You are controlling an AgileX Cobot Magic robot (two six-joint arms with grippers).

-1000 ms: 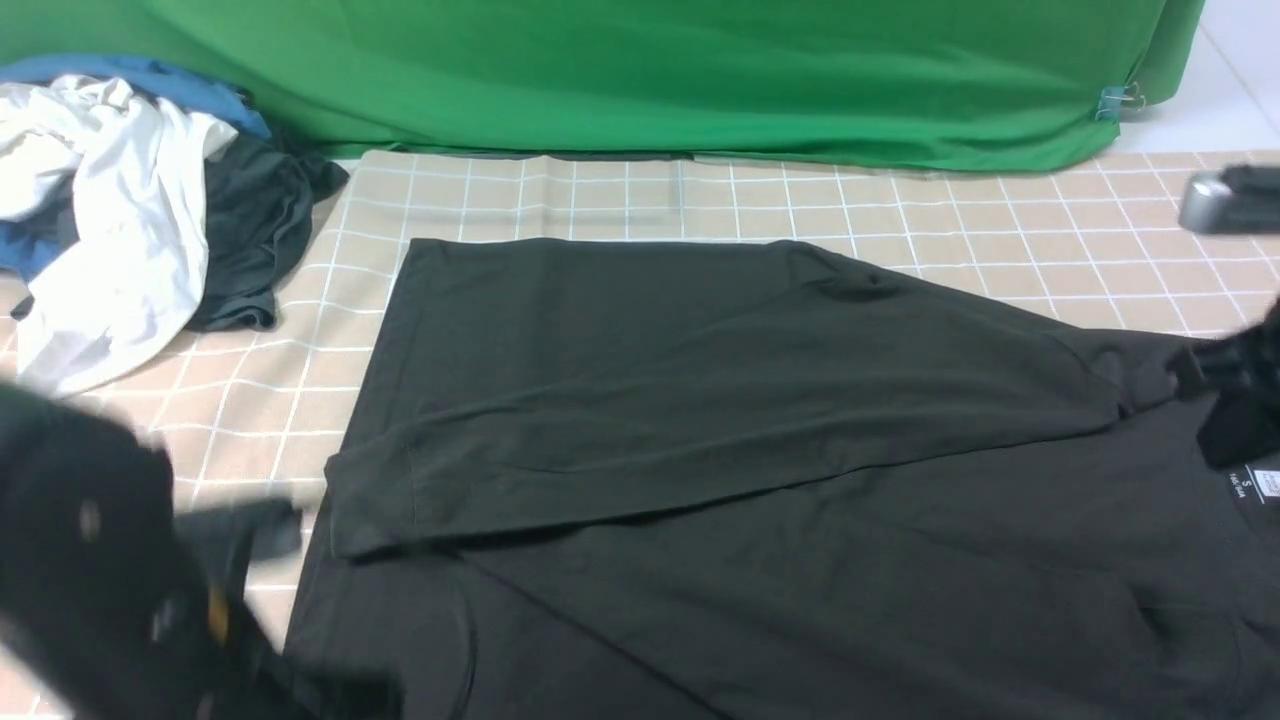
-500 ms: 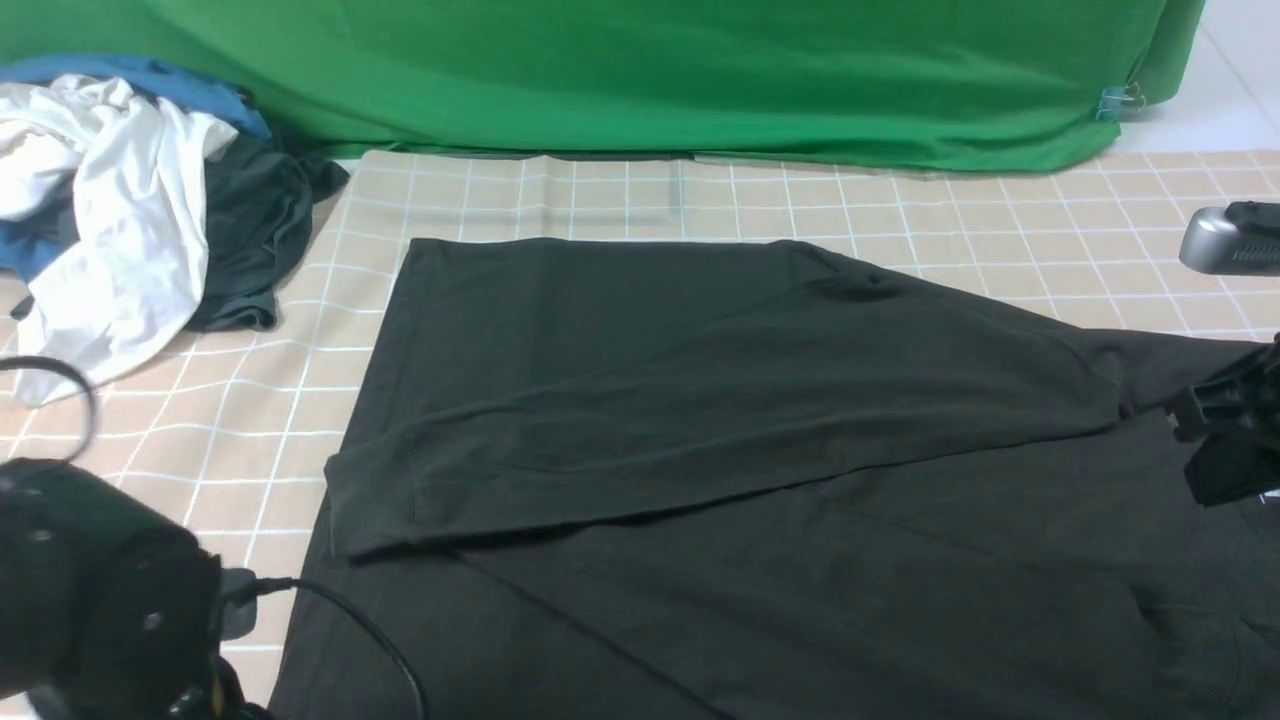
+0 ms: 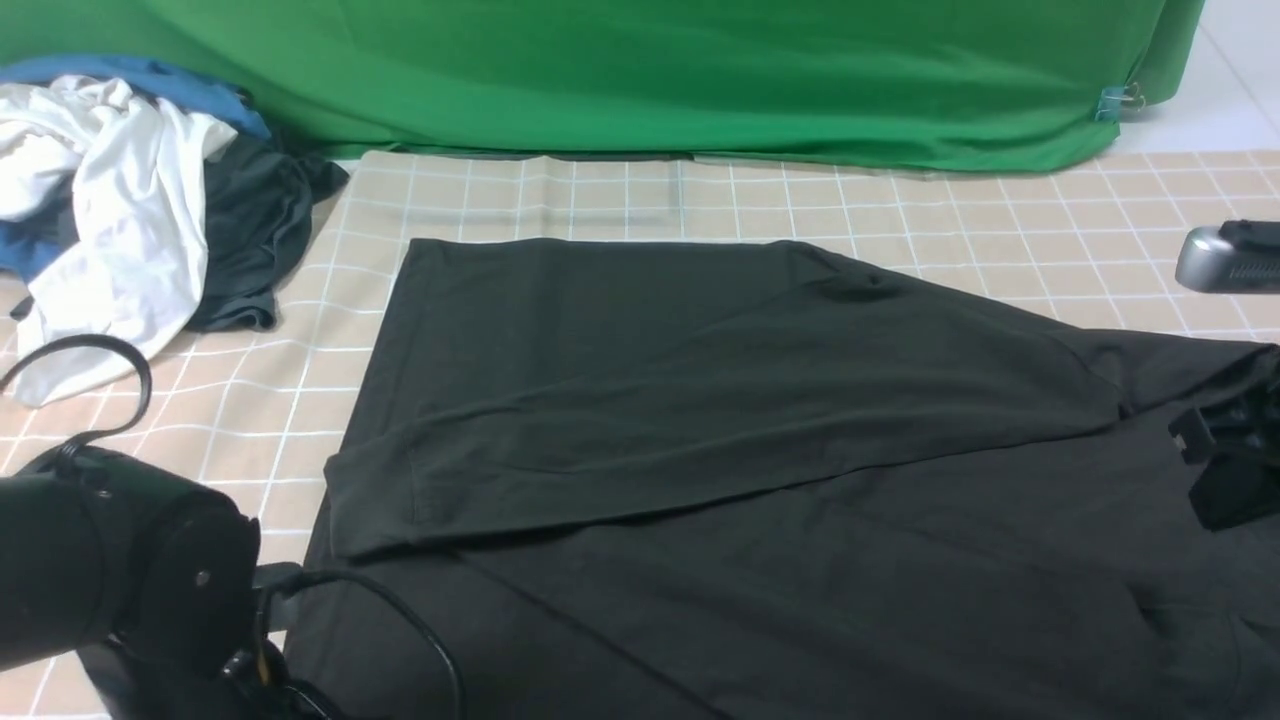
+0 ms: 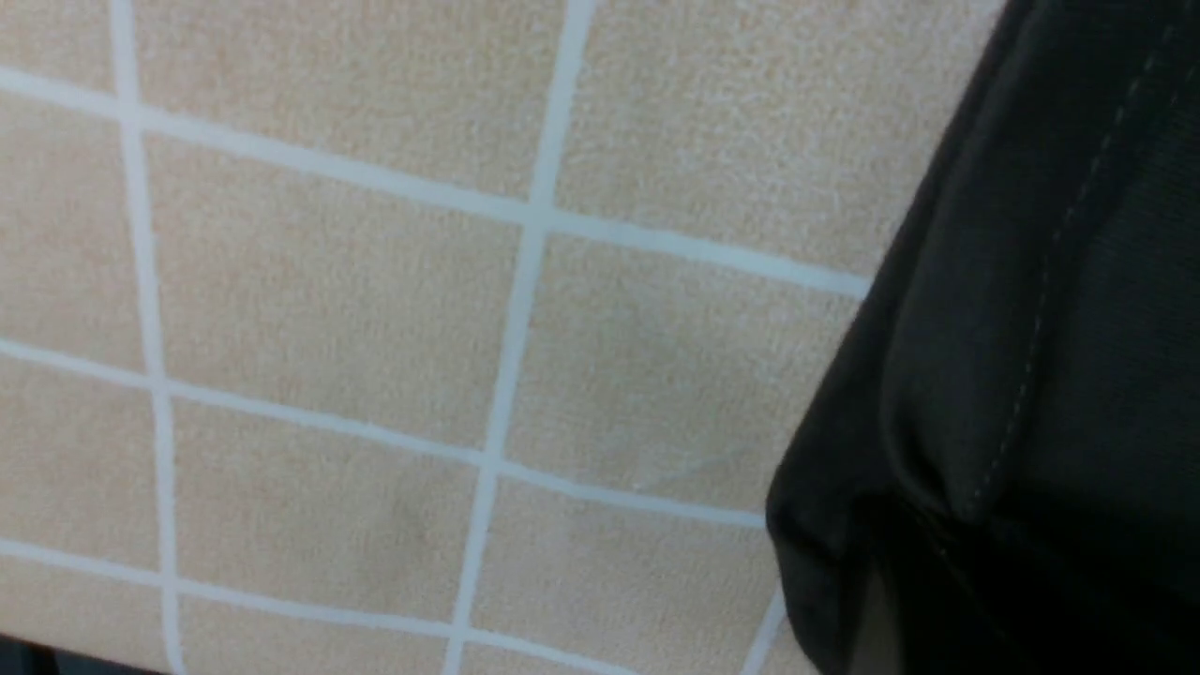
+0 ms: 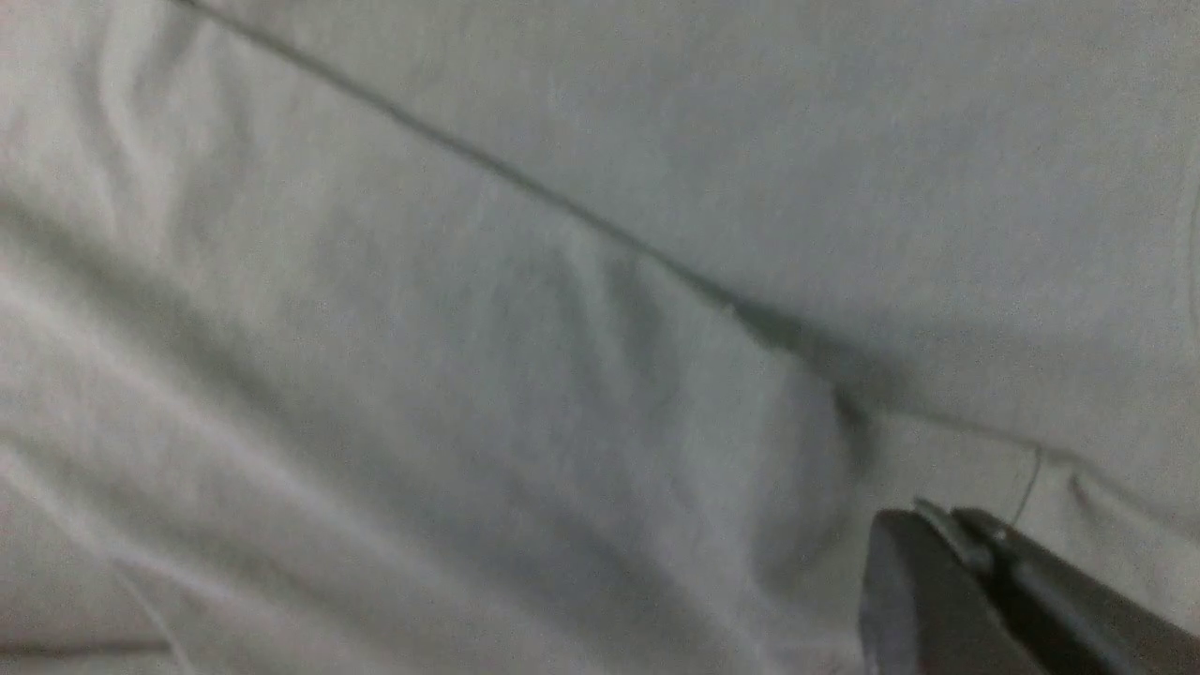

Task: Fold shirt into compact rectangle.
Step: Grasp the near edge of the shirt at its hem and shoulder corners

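Note:
The black shirt (image 3: 700, 420) lies spread on the checked cloth, its far half folded over toward me. My left arm (image 3: 130, 560) sits at the shirt's near left corner, and its gripper is hidden in the front view. In the left wrist view the stitched hem (image 4: 1059, 281) bunches into the dark jaws of the left gripper (image 4: 891, 609), which is shut on it. My right gripper (image 3: 1225, 470) hovers over the shirt at the right edge. Its fingers (image 5: 942, 525) are shut together, tips above the fabric (image 5: 469, 328), with no cloth clearly between them.
A pile of white, blue and dark grey clothes (image 3: 110, 200) lies at the far left. A green backdrop (image 3: 650, 80) hangs behind the checked tablecloth (image 3: 600, 200). A silver-and-black part (image 3: 1220, 258) juts in at the right edge. A cable (image 3: 100, 350) loops above the left arm.
The left arm has moved down at the shirt's near left corner. The right gripper has slid slightly nearer and lower, now covering the white collar label.

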